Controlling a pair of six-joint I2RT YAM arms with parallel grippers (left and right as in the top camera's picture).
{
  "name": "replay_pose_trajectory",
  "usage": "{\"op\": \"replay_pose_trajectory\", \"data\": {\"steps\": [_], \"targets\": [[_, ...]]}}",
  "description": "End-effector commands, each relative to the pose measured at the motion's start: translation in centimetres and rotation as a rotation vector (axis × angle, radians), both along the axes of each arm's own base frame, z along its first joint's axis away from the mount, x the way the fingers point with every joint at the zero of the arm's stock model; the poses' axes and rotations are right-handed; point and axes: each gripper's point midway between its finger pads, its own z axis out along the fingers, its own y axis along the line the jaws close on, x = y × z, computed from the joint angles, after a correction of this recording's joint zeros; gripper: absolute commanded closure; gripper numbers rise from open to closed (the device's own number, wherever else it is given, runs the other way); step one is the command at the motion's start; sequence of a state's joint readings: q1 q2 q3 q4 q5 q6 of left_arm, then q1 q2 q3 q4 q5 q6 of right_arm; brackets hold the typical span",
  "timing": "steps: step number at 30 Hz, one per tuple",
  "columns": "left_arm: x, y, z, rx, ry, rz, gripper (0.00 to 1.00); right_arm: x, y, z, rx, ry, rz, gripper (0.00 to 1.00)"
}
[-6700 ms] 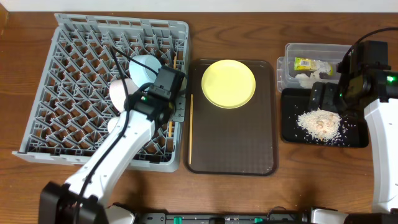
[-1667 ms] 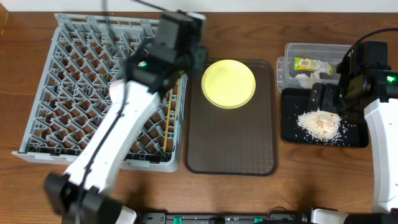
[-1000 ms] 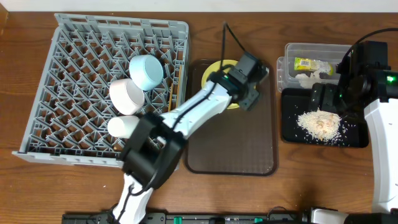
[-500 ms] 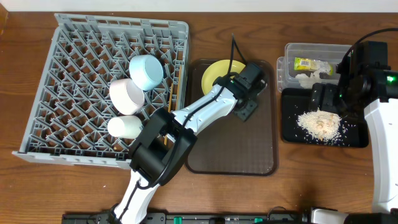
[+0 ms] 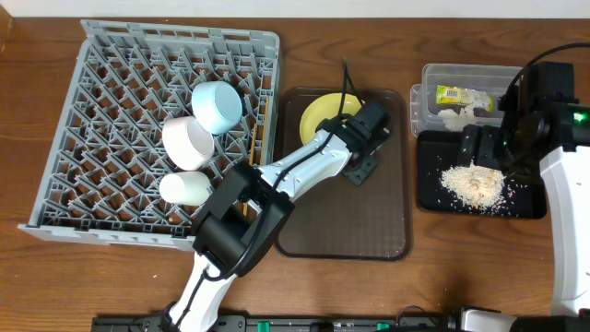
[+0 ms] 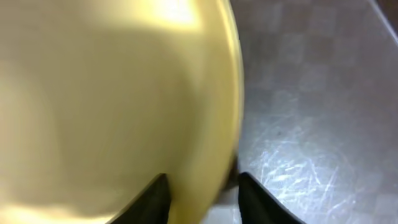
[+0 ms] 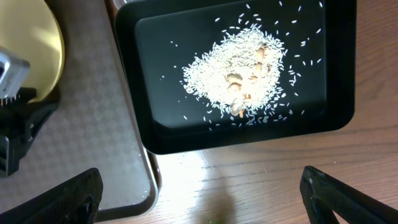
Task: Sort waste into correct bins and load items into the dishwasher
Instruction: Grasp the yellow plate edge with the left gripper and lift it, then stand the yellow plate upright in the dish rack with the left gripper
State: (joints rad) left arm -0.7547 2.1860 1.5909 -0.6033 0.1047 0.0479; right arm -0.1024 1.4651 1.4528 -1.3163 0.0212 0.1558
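The yellow plate [image 5: 321, 114] lies at the far end of the dark-brown serving tray [image 5: 350, 221]. My left gripper [image 5: 358, 157] is at the plate's right rim. In the left wrist view the plate [image 6: 112, 93] fills the left part of the frame and its rim sits between the open fingers [image 6: 202, 199], with a small gap on the right. My right gripper [image 5: 483, 146] hovers over the black tray [image 5: 431, 189] holding the rice scraps [image 5: 474, 183]; its fingers [image 7: 199, 208] are wide open and empty. The wrapper [image 5: 454, 93] and tissue [image 5: 455, 116] lie in the clear tub [image 5: 431, 72].
The grey dish rack [image 5: 64, 175] at the left holds the light-blue bowl [image 5: 217, 104], the white bowl [image 5: 187, 141], the white cup [image 5: 182, 188] and the chopsticks [image 5: 254, 140] by its right edge. The black tray [image 7: 336, 74] and rice [image 7: 239, 71] show in the right wrist view.
My left arm has swung from the rack across to the serving tray and lowered its gripper onto the plate's right rim. The right arm has not moved.
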Motion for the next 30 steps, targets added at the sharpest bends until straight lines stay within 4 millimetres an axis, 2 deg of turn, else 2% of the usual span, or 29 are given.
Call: {"op": "replay_pose_trajectory", "data": {"steps": [1, 5, 6, 10, 16, 19, 23, 30], "targets": [[-2.3, 1.1, -2.1, 0.049, 0.087, 0.009, 0.74, 0.0, -0.4, 0.3, 0.001, -0.008, -0.007, 0.01], [-3.2, 0.4, -1.9, 0.034, 0.107, -0.009, 0.81, 0.0, -0.4, 0.3, 0.001, -0.008, -0.007, 0.01], [-3.4, 0.2, -1.7, 0.030, 0.104, -0.016, 0.86, 0.0, -0.4, 0.3, 0.001, -0.008, -0.007, 0.01], [-3.9, -0.9, -0.5, 0.011, 0.082, -0.042, 0.94, 0.0, -0.4, 0.3, 0.001, -0.008, -0.007, 0.01], [-4.0, -2.2, 2.9, -0.045, 0.027, -0.064, 0.94, 0.0, -0.4, 0.3, 0.001, -0.008, -0.006, 0.01], [-3.5, -2.3, 5.8, -0.089, -0.021, -0.060, 0.94, 0.0, -0.4, 0.3, 0.001, -0.008, -0.007, 0.01], [-2.8, -2.0, 10.8, -0.166, -0.099, -0.047, 0.94, 0.0, -0.4, 0.3, 0.001, -0.008, -0.007, 0.01], [-0.5, 1.2, 19.5, -0.296, -0.250, 0.030, 0.94, -0.1, -0.4, 0.3, 0.000, -0.006, -0.007, 0.01]]}}
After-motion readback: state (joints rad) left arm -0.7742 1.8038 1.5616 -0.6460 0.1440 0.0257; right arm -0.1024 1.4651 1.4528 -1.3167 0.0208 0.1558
